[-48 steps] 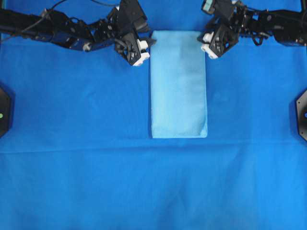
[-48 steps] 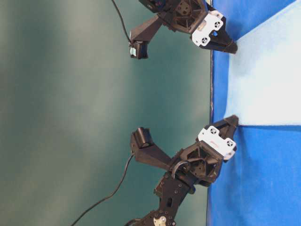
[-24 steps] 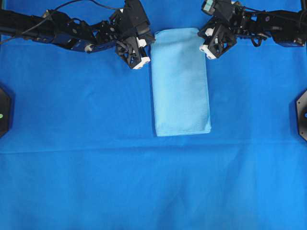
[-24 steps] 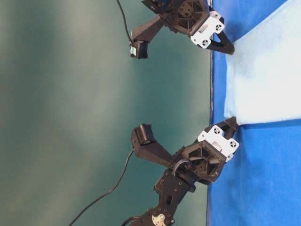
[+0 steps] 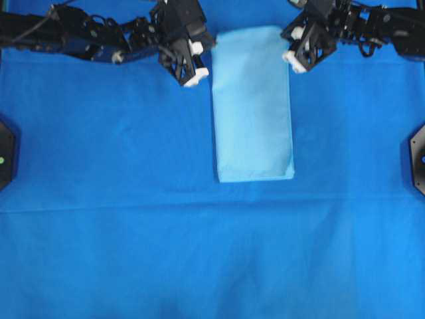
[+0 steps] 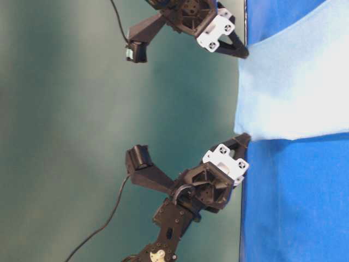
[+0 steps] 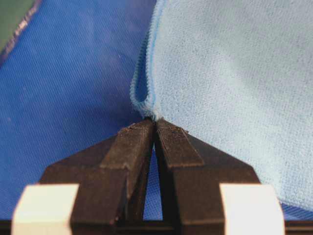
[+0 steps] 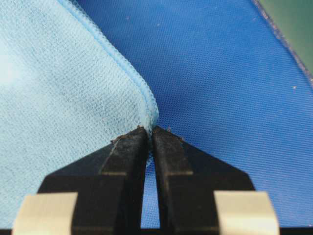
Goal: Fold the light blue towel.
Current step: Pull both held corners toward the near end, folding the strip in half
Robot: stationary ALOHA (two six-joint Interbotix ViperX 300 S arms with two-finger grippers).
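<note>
Towel (image 5: 254,106) folded long on blue cloth (image 5: 119,232). Left gripper (image 7: 154,128) jaws pinched on one far corner, right gripper (image 8: 149,133) jaws pinched on the other; towel stretches away ahead of both tips.

Counts: one light blue towel (image 5: 253,106), folded to a long strip, on one deep blue cloth (image 5: 133,252) near its far edge; two grippers, left gripper (image 5: 202,50) and right gripper (image 5: 287,41); two black mounts (image 5: 417,158) at the side edges.
</note>
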